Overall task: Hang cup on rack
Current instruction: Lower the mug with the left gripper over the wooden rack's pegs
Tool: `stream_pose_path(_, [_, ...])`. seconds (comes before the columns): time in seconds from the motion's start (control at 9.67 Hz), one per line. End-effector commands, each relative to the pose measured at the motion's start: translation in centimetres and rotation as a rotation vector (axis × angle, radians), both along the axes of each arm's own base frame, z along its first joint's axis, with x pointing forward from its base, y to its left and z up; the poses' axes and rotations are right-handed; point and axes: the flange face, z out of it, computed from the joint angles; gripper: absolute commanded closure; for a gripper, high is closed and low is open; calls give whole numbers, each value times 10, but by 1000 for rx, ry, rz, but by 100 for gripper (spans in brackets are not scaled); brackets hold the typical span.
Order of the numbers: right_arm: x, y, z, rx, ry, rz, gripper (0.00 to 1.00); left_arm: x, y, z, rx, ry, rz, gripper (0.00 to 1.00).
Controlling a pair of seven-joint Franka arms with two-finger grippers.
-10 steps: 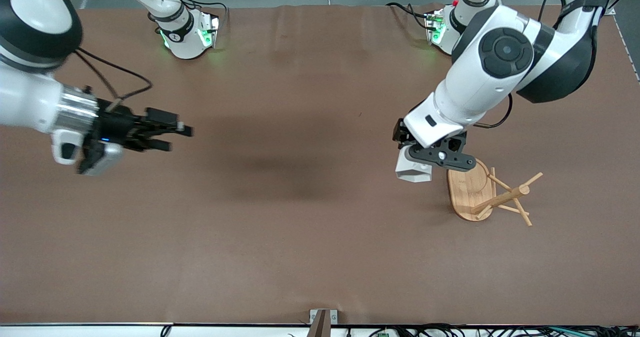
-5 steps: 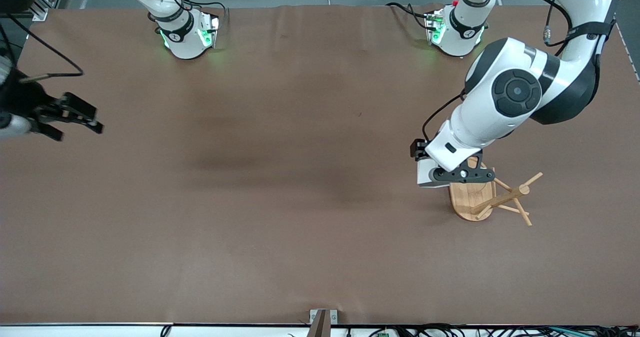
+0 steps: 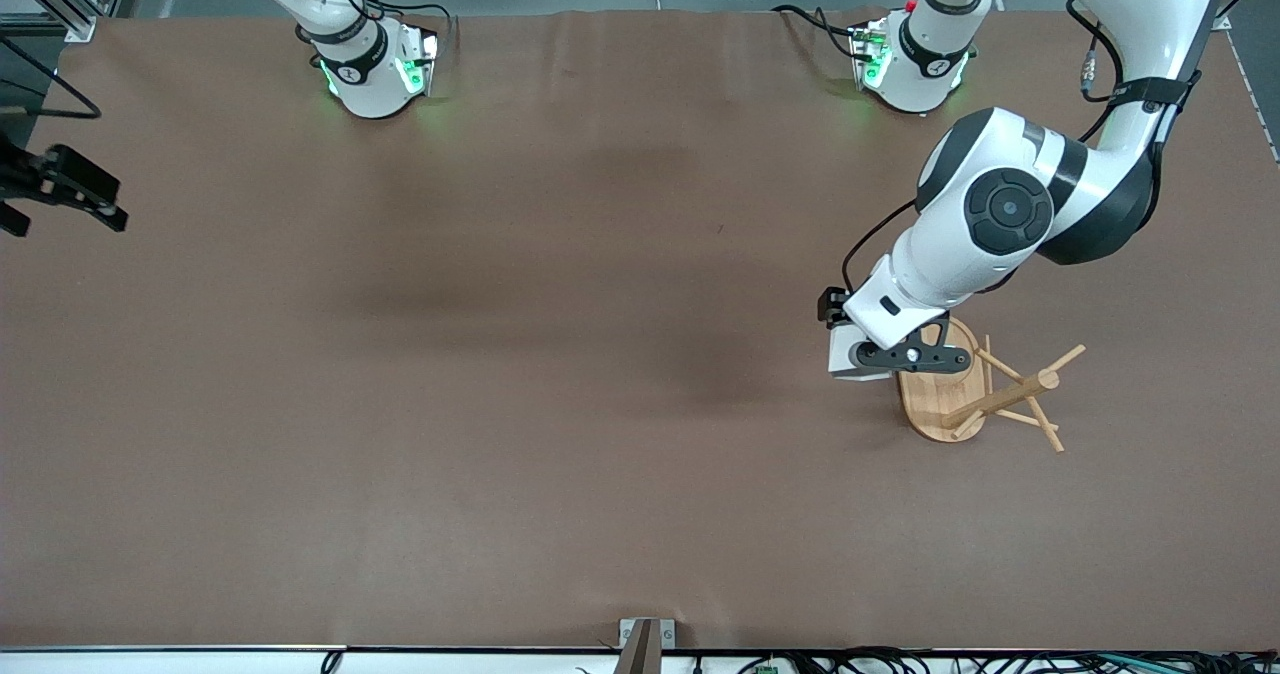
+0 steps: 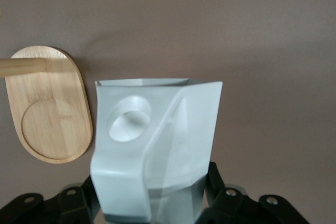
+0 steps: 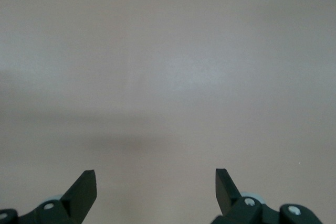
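Left gripper point(image 4: 152, 208) clamps cup point(image 4: 157, 145) beside rack point(image 3: 975, 389) base; right gripper point(image 5: 156, 187) spread wide, waiting.

Cup point(image 3: 848, 359) mostly hidden under left gripper point(image 3: 905, 357) in front view; its base cut off in left wrist view. Rack point(image 3: 945, 394) base partly covered. Right gripper point(image 3: 55, 194) cut by frame edge.

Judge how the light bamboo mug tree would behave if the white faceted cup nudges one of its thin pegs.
The light bamboo mug tree is probably light, so a nudge may slide it on the smooth brown table. Its flat oval base looks broad, so tipping seems less likely. The white faceted cup, held in the left gripper, looks rigid, so thin pegs would likely take the load.
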Motion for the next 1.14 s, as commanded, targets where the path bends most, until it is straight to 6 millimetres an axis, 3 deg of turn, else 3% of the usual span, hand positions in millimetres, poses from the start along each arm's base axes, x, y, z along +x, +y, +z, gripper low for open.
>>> stream_pose_path(0.0, [-5,-6,0,12,25,20,1,-11,17,-6,37,-2,-90,75])
stream_pose_path(0.21, [-9,2,-9,32,60,-97,2,-16,24,-2,54,-5,-116,75])
stream_pose_path(0.72, [-11,3,-20,34,76,-107,1,-14,59,-2,66,-2,-180,75])
stream_pose_path(1.03, [-10,0,-17,58,67,-114,1,-8,69,-2,54,-9,-202,75])
